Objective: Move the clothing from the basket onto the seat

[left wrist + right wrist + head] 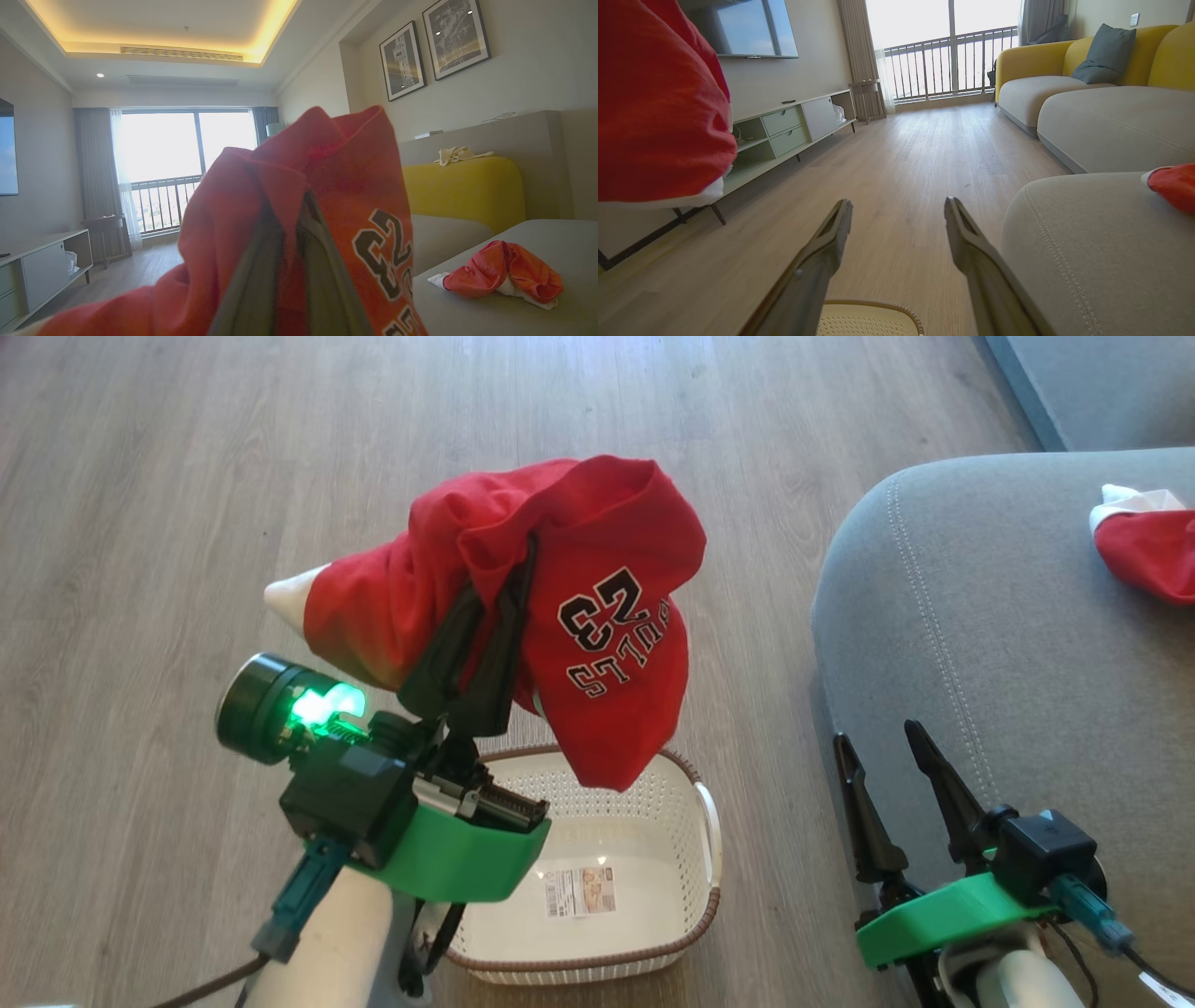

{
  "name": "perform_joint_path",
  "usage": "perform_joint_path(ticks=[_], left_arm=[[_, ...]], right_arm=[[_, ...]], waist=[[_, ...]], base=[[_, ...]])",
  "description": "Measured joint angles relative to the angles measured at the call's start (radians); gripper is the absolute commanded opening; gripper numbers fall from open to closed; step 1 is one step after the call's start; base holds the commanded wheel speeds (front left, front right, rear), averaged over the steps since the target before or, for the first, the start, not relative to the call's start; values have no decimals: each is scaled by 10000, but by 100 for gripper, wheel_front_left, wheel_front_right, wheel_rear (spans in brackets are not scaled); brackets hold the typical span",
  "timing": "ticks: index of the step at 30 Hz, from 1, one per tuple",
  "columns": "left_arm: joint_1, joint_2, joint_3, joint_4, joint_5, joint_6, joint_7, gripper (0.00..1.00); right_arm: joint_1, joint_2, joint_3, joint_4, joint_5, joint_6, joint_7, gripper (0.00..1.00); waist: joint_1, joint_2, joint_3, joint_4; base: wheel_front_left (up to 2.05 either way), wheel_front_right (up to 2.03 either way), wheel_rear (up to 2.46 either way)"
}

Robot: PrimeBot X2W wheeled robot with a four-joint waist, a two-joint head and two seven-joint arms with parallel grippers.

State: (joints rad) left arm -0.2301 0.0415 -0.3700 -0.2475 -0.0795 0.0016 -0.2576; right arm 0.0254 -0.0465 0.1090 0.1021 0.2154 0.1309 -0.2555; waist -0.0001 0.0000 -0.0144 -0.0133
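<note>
Nearest the head camera, the left gripper (pixel 504 607) is clamped on the red jersey (pixel 597 551), its fingers buried in a fold. The cloth hangs clear above the basket (pixel 695 803), which sits at 6 o'clock of it with a paper label (pixel 581 891) on its bottom. The right gripper (pixel 876 737), at 3 o'clock of the basket, stands wide open and empty beside the seat (pixel 980 616). Another red garment (pixel 1153 546) lies on the seat. The step in hand looks like the carry: lifted, not yet placed. The next move calls for lowering the jersey into the basket, then releasing, with the hanging hem kept inside the basket's rim.
</note>
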Motion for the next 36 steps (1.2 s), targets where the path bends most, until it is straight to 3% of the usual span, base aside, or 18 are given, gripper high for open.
perform_joint_path(ticks=[8,12,22,27,36], left_arm=[[0,0,-10,196,4,-176,0,0],[-2,2,-10,374,17,-263,0,0],[-118,2,-2,474,111,-311,0,0],[-117,2,19,546,182,-339,0,0],[-118,2,-205,616,454,-458,0,0]], right_arm=[[-28,-4,82,-428,470,0,0,100],[-151,-382,696,-807,491,0,0,100],[-243,-3185,3601,-2063,1423,0,0,100],[-409,-3965,4136,-2884,1896,0,0,100],[-553,-3921,4245,-3227,1900,0,0,100]], waist=[[0,0,76,-182],[0,0,151,-322],[0,0,296,-478],[0,0,358,-492],[0,0,453,-548]], base=[[0,0,0],[0,0,0],[0,0,0],[0,0,0],[0,0,0]])
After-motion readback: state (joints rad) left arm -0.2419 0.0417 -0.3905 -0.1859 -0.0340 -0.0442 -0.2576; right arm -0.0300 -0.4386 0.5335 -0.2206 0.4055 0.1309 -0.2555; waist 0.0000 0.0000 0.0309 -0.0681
